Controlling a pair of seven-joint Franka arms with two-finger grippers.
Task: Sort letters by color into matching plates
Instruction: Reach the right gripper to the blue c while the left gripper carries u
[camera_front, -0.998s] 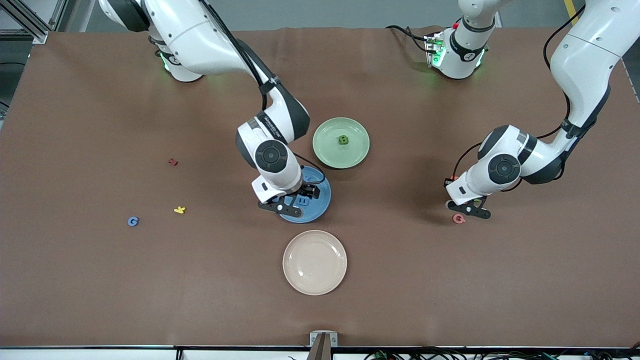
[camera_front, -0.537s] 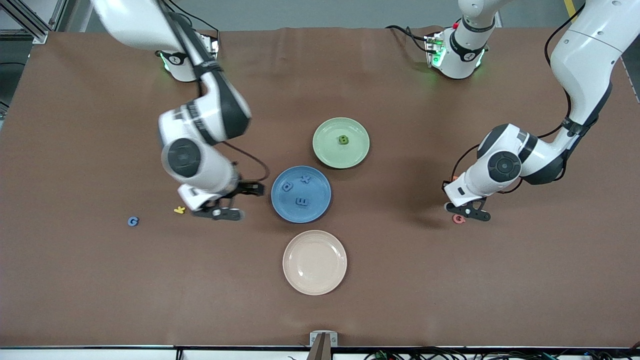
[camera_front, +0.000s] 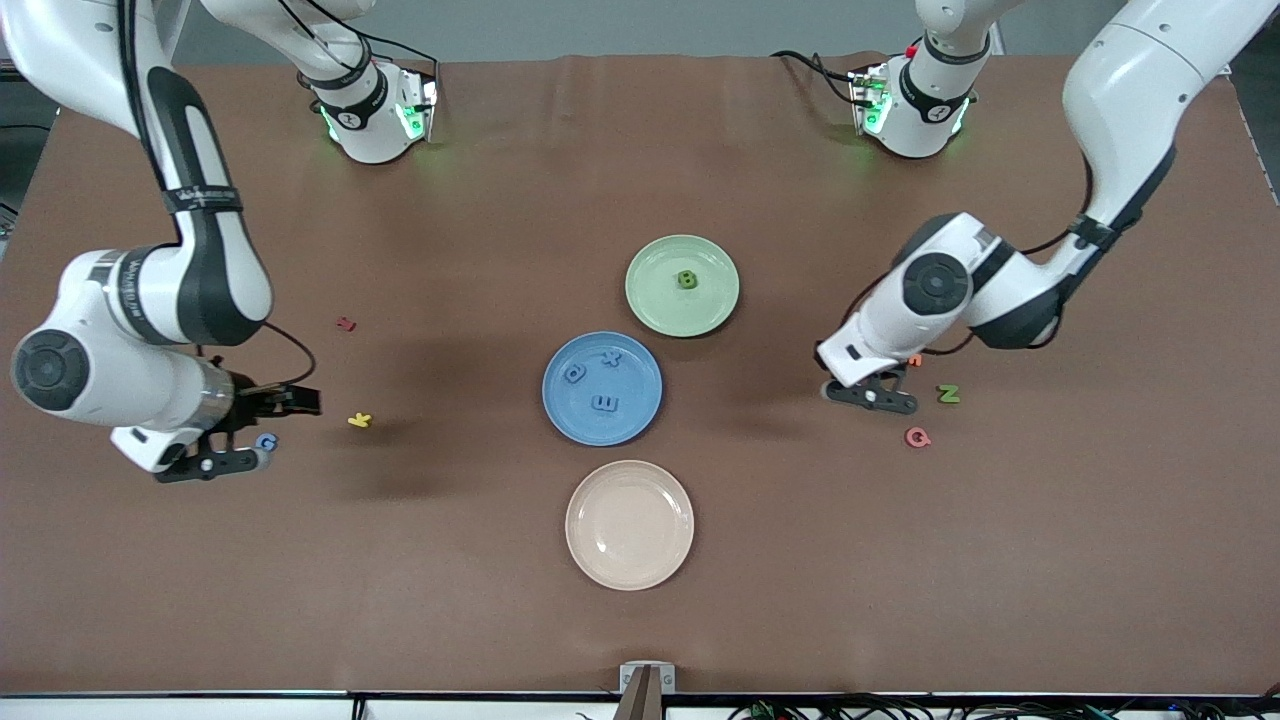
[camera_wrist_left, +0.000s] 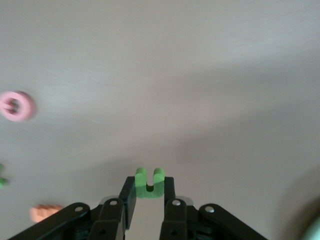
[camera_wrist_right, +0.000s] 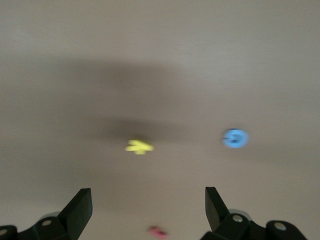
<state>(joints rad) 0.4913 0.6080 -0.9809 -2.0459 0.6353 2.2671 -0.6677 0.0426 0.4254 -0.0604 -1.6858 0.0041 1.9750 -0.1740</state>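
The left tool (camera_wrist_left: 149, 200) pinches a green letter (camera_wrist_left: 149, 183) above the tabletop (camera_front: 450, 600) toward the left arm's end. The right tool (camera_wrist_right: 147, 207), spread wide, hangs over the blue G (camera_front: 265, 441) near the right arm's end.

glossy white arm shells, black joint bands, black cables, green base lights

Three letters (camera_front: 605, 403) lie in one plate (camera_front: 560, 405). A second plate (camera_front: 655, 300), holding one letter (camera_front: 687, 280), is set farther from the front camera, and a third plate (camera_front: 630, 570) nearer.
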